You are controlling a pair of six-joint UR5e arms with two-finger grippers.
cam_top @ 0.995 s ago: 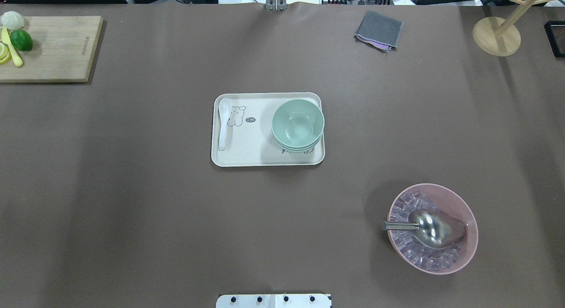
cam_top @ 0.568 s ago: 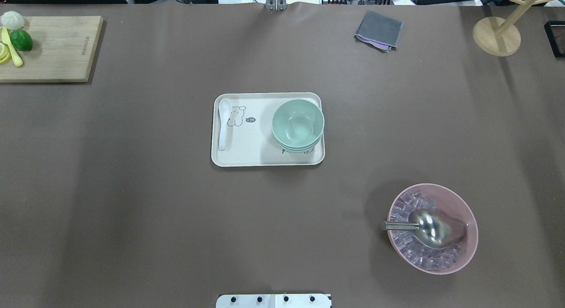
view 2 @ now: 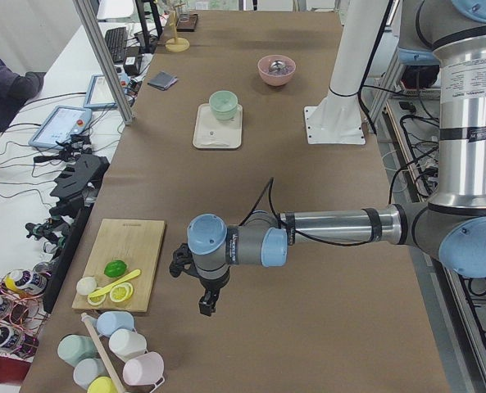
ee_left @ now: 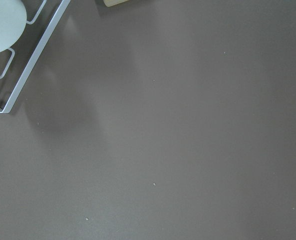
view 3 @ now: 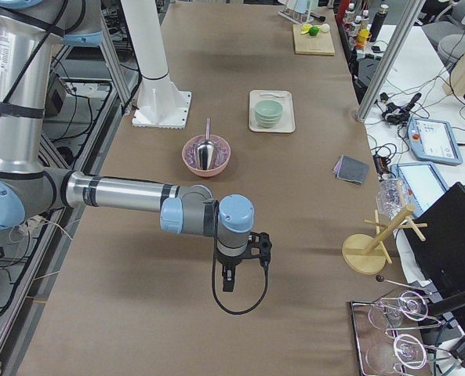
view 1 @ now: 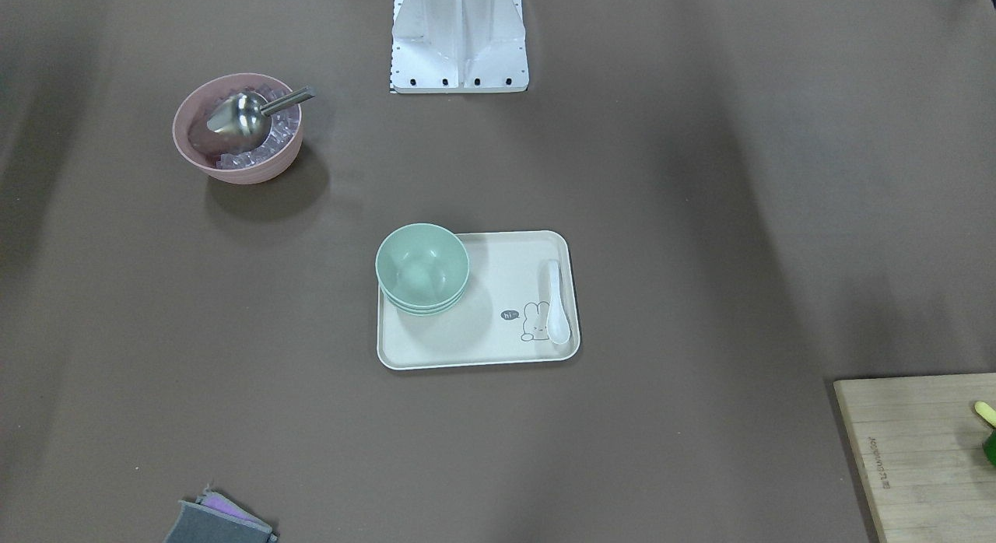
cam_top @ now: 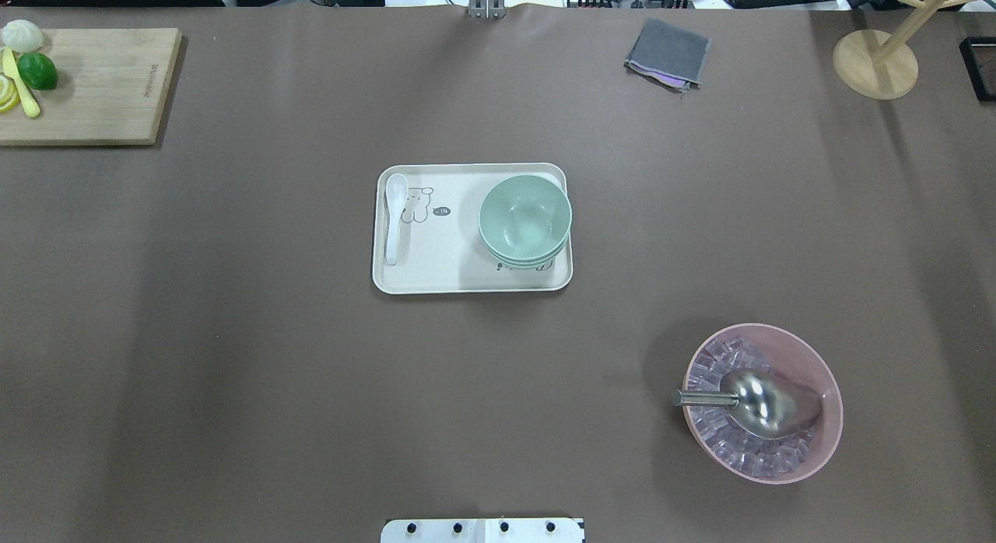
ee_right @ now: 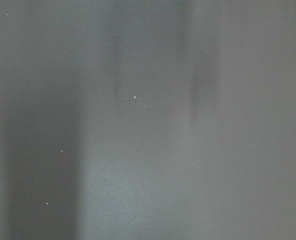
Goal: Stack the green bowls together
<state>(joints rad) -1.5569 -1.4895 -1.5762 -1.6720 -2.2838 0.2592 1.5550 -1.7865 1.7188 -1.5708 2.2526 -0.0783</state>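
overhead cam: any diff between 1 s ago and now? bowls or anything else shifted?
Nothing visibly changed in the overhead view. The green bowls sit nested in one stack at the right end of the tray, as before. The white spoon and the pink bowl have not moved either. No arm shows in that view, then or now.

Plenty of open table around the tray; just the spoon sits near the green bowls, pink bowl well apart.

Brown table carries a cream tray, pink bowl, cutting board — and a folded grey cloth.
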